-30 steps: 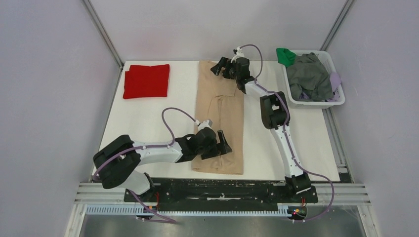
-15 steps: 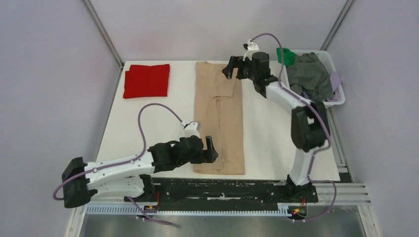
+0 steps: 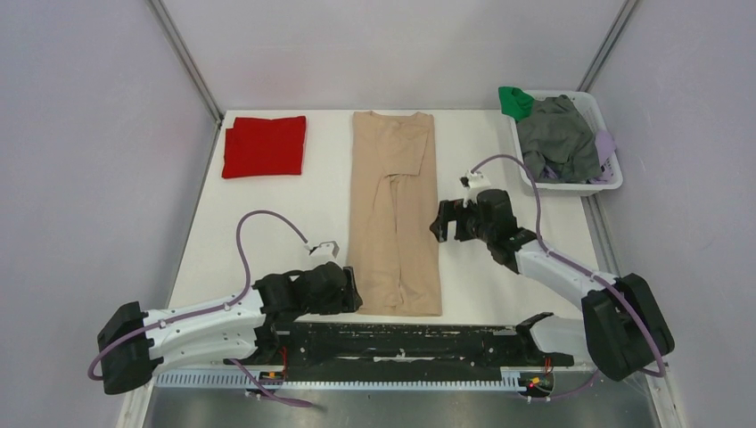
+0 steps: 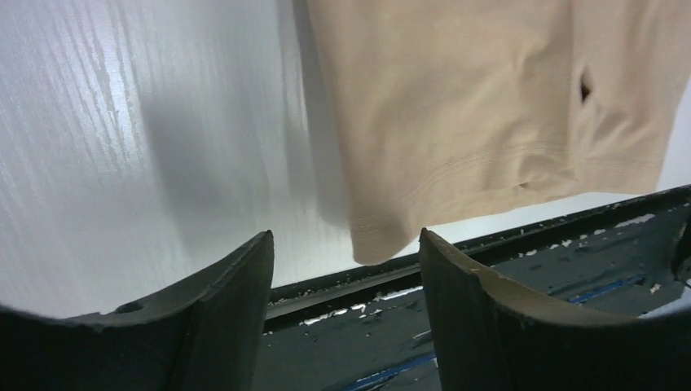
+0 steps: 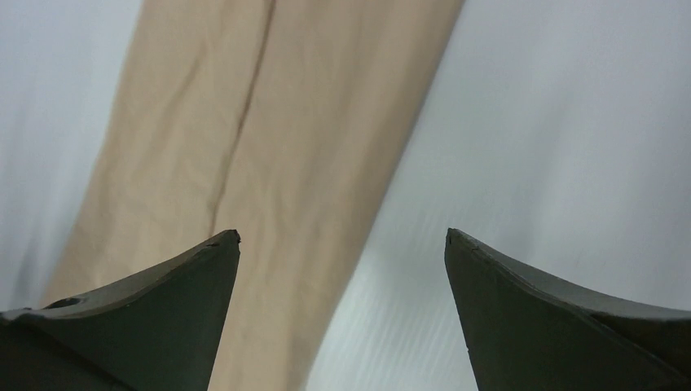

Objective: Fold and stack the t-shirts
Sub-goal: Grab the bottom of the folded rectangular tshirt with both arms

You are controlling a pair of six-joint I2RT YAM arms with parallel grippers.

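Note:
The beige t-shirt [image 3: 394,205] lies folded to a long narrow strip down the middle of the table, collar at the far end. Its near hem corner shows in the left wrist view [image 4: 456,122], its right edge in the right wrist view [image 5: 269,163]. The red t-shirt [image 3: 264,145] lies folded to a rectangle at the far left. My left gripper [image 3: 355,294] is open and empty, just left of the strip's near left corner. My right gripper [image 3: 439,223] is open and empty, just right of the strip's middle.
A white basket [image 3: 610,182] with grey, green and lilac clothes stands at the far right. The black rail [image 3: 401,339] runs along the table's near edge. Grey walls close in both sides.
My right arm has drawn back from the collar end to the strip's middle right. My left arm has pulled back to the near left corner. The shirt lies flat, released.

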